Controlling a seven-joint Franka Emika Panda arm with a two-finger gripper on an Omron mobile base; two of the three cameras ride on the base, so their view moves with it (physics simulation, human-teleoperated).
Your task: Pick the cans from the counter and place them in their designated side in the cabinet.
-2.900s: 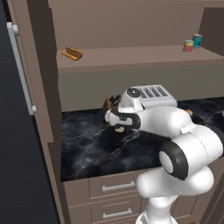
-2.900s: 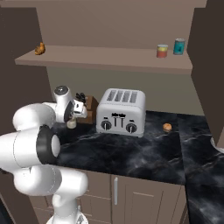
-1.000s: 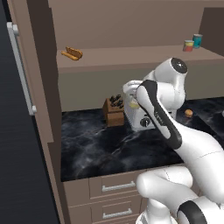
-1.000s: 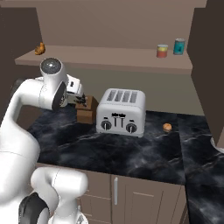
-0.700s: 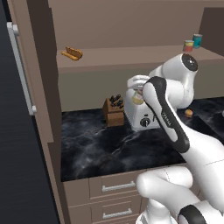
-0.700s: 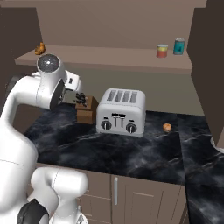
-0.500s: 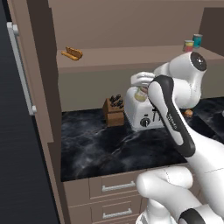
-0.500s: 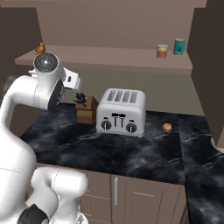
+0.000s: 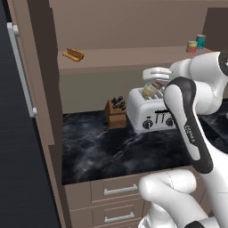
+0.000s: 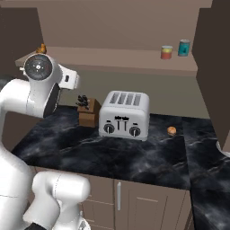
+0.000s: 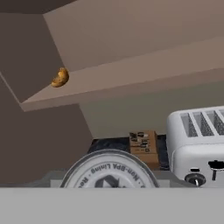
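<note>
Veined black counter (image 9: 111, 151); cylindrical tin (image 9: 150, 88) in hand (image 9: 153, 84).

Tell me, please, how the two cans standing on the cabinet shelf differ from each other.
The red-orange can is shorter with a pale top; the teal-blue can is taller, with a dark top. The red-orange one stands left of the teal-blue one in both base views. Both stand upright, near the shelf's right end.

You see a silver toaster (image 10: 124, 114) at the back of the counter, slots up, knobs facing you. Just to its left stands a brown knife block (image 10: 88, 112) with dark handles sticking out. To the toaster's right, apart from it, lies a small orange ball (image 10: 171, 130). On the shelf above, a croissant (image 9: 73, 54) rests at the left end and a teal can (image 10: 183, 47) stands at the right.
</note>
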